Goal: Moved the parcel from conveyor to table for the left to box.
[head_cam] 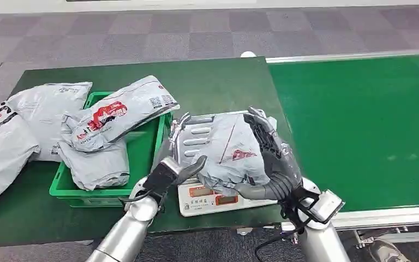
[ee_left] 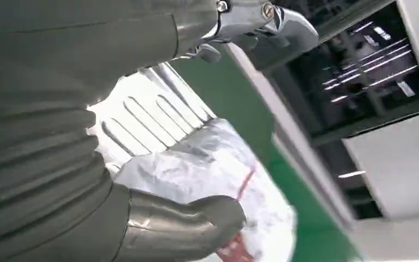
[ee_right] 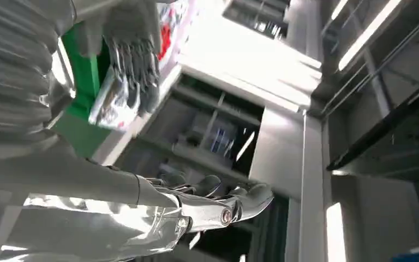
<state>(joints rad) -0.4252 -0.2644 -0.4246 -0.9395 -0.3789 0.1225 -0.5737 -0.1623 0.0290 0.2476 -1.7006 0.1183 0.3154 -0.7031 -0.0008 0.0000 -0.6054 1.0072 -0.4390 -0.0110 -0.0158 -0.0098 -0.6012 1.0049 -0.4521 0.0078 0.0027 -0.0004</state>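
Green table [head_cam: 218, 82], conveyor [head_cam: 360, 125] at its right. Parcel [head_cam: 226, 153] lies on scale [head_cam: 196, 197] beside bin [head_cam: 101, 192]. My right hand [head_cam: 270, 155] is open at parcel's right side; my left hand [head_cam: 166, 174] touches its edge, fingers apart.

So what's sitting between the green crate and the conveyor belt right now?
In the head view, a scale stands on the table between the green crate and the conveyor belt, with a grey parcel on it.
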